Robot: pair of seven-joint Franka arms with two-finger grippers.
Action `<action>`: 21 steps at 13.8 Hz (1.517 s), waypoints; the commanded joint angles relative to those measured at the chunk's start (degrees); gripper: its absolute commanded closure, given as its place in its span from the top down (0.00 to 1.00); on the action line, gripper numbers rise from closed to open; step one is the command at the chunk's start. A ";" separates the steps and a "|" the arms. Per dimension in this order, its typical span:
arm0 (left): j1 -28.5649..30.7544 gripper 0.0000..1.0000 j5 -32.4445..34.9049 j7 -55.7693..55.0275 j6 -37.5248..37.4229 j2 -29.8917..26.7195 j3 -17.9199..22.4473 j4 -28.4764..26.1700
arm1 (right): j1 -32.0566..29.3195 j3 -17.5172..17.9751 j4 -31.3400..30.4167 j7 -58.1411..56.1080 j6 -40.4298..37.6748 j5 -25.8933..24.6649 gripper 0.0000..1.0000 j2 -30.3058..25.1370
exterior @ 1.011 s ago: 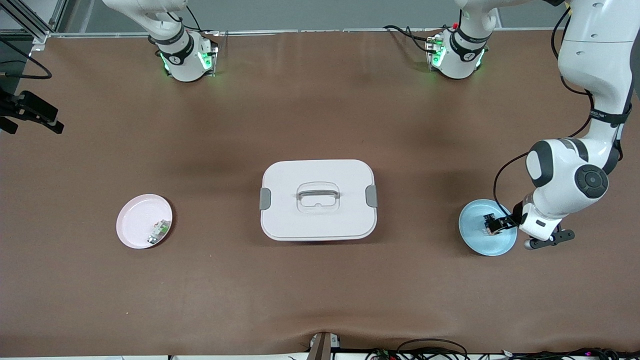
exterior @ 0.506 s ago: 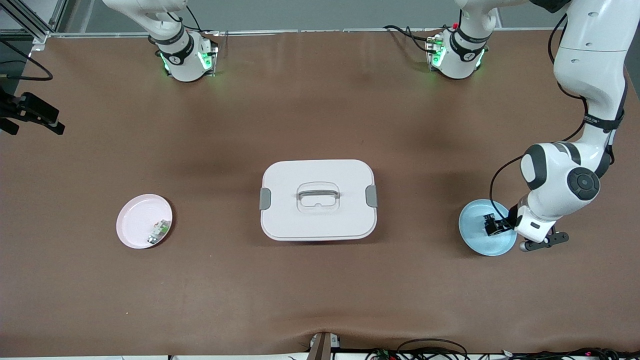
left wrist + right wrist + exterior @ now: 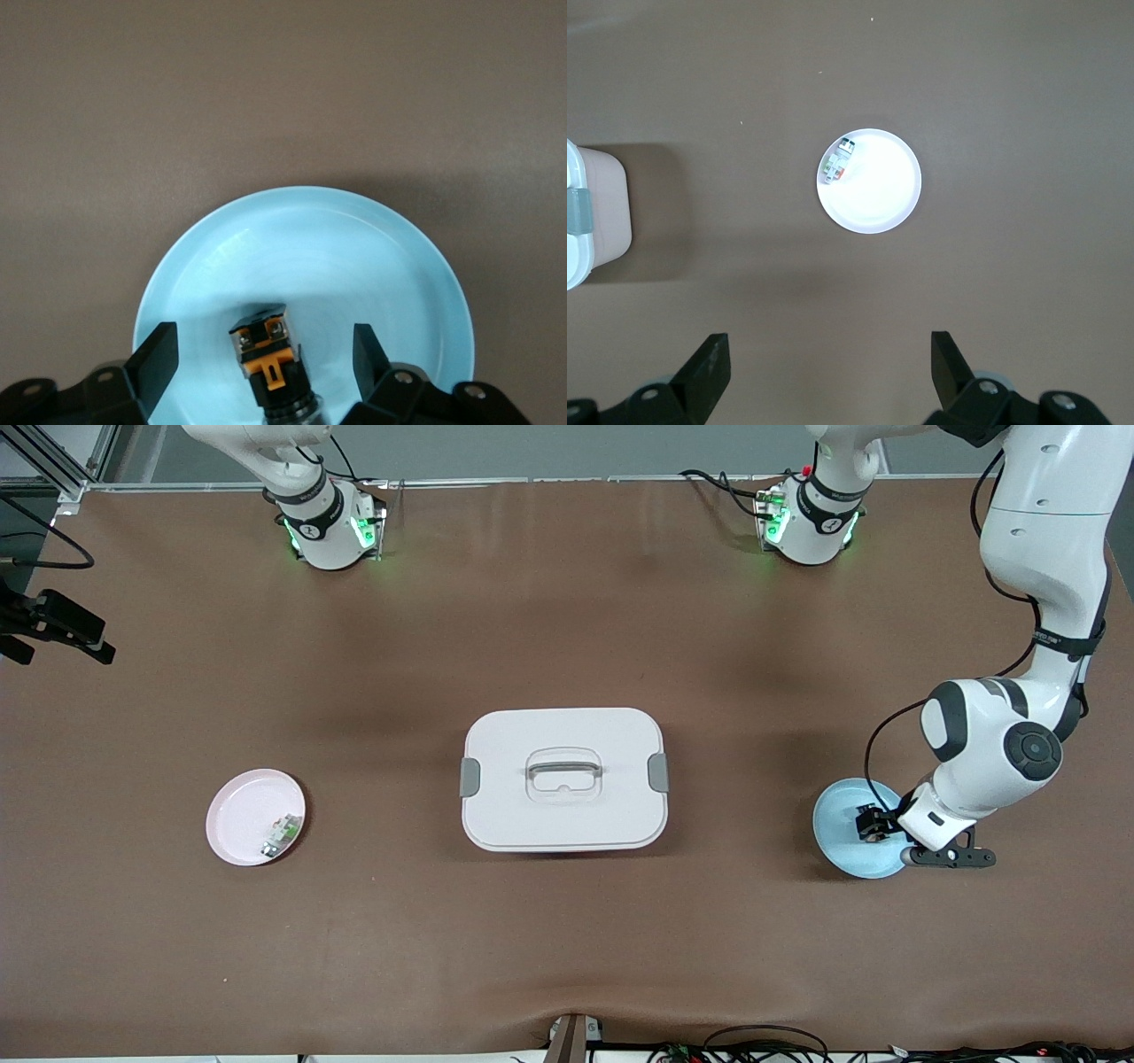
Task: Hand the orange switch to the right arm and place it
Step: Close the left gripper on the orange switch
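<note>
On brown bench (image 3: pixel 567 957), white lidded box (image 3: pixel 563 779) mid. Light-blue round plate (image 3: pixel 390 257) at left arm's end holds tiny black orange-capped switch (image 3: pixel 268 354); left end effector (image 3: pixel 261 359) straddles it, unclenched. Pickup step; next clench, lift. Right end effector (image 3: pixel 824 372) released, waiting high off to the side of the pink plate (image 3: pixel 877 190).

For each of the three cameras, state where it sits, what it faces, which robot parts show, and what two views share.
Front view: high across the table, facing both bases; left gripper over the pale blue round plate.
Left wrist view: looks down past open black fingers at the small black orange-capped switch on that plate.
Right wrist view: high off to the side of the pink round plate, open right gripper.
Shared: both plates.
</note>
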 commanded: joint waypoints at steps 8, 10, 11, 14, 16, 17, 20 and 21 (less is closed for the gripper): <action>0.29 0.96 0.11 26.45 -4.69 -2.92 -1.11 -0.41 | -0.86 0.71 0.63 0.21 -0.02 0.02 1.00 0.32; 0.38 0.96 0.11 32.69 -4.78 -2.83 -1.11 -0.41 | -0.95 0.71 0.63 0.30 -0.02 0.02 1.00 0.32; 0.38 0.96 0.11 35.77 -4.78 -2.66 -1.11 -0.24 | -0.95 0.71 0.63 0.38 -0.02 0.02 1.00 0.32; 0.29 0.99 0.11 42.37 -4.78 -2.31 -1.02 -0.24 | -1.04 0.71 0.63 1.09 -0.02 0.02 1.00 0.32; 0.46 0.99 0.11 45.97 -4.78 -2.22 -1.02 -0.32 | -1.12 0.71 0.63 1.09 -0.02 0.02 1.00 0.32; 0.46 0.99 0.02 47.56 -4.78 -2.22 -1.02 -0.33 | -1.04 0.71 0.63 1.09 -0.02 0.02 1.00 0.32; 0.38 0.99 0.10 53.09 -4.78 -1.60 -1.02 -0.15 | -1.04 0.71 0.63 1.09 -0.02 0.02 1.00 0.32; 0.20 0.99 0.11 55.20 -4.78 -1.43 -1.02 -0.06 | -1.04 0.71 0.63 1.09 -0.02 0.02 1.00 0.32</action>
